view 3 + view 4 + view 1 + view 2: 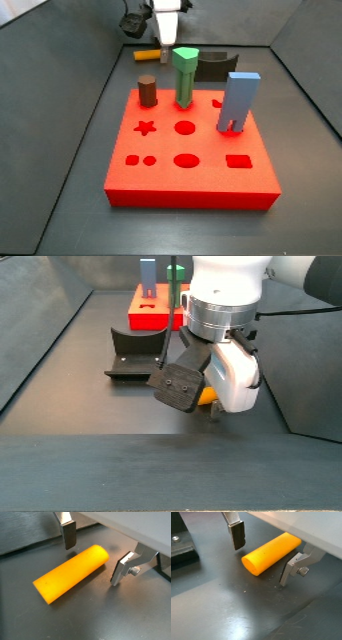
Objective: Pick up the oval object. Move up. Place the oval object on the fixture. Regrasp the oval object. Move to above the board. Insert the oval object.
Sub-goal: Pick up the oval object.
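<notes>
- The oval peg (72, 573) lies flat on its side on the dark floor, well behind the red board (194, 160) as a side view has it, and near the fixture (134, 353).
- It looks rigid and smooth, likely light plastic or painted wood; I judge it will neither bend nor dent, but the glossy rounded skin could slide or roll under a poor pinch.
- Best hold, in my judgement: across the body near mid-length, pads on the flatter long flanks, so it cannot twist.
- The tool (93, 552) is low over the floor and straddles the peg's far end; its fingers (236, 536) stand spread apart, one on each side, touching nothing, so it grasps nothing yet.
- Looks: uniform yellow-orange, rounded oval ends, a faint sheen, no markings.
- In a side view only a sliver of the peg shows beneath the arm.
</notes>
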